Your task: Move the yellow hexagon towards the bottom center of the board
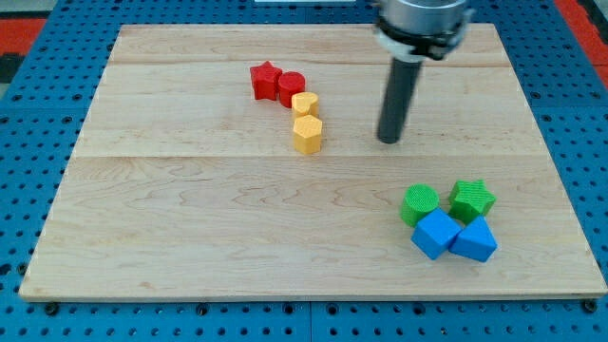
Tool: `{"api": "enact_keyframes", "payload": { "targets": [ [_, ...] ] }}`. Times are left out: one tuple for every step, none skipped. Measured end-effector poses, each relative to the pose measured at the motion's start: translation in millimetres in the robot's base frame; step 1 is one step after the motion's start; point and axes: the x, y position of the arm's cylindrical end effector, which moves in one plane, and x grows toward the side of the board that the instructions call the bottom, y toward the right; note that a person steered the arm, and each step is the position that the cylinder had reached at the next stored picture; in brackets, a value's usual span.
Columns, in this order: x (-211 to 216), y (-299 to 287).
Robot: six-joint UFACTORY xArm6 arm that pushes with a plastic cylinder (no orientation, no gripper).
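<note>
Eight small coloured plastic blocks are sitting on the pale wooden board (190,237), which is lying on the blue pegboard bench (28,114).

Upper cluster, left of centre: red star block (265,80), red cylinder block (291,88) touching it, then a yellow heart-like block (305,104), and directly below that the yellow hexagon block (308,135), touching or just beside it. Which of the two yellows is the true hexagon is hard to say for certain; the lower one is reading as six-sided.

Lower right cluster: green cylinder block (419,204), green star block (472,199), blue cube block (436,234), and a blue wedge-like block (474,239), all packed together.

No hand on this rig, so nothing is being grasped; the arm is ending in a dark rod. My tip (389,141) is resting on the board to the view's right of the yellow hexagon block, at about its height, clearly apart from it, not touching any block.

Progress, as judged: the push is not yet showing any result. The hexagon is sitting in the upper half, slightly left of centre, well away from the bottom centre. Left to do: getting my tip above the hexagon, between it and the heart-like block, looks awkward; then pushing toward the view's bottom.
</note>
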Motion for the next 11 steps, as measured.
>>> {"api": "enact_keyframes", "payload": {
  "targets": [
    [-9.1, -55.3],
    [15.3, -114.6],
    [-8.0, -133.4],
    [-31.1, -141.3],
    [6.6, -149.8],
    [45.2, -142.4],
    [21.4, -157.0],
    [39.0, -174.8],
    [79.9, -180.5],
    [84.8, -210.2],
    [117.2, -208.1]
  ]
}}
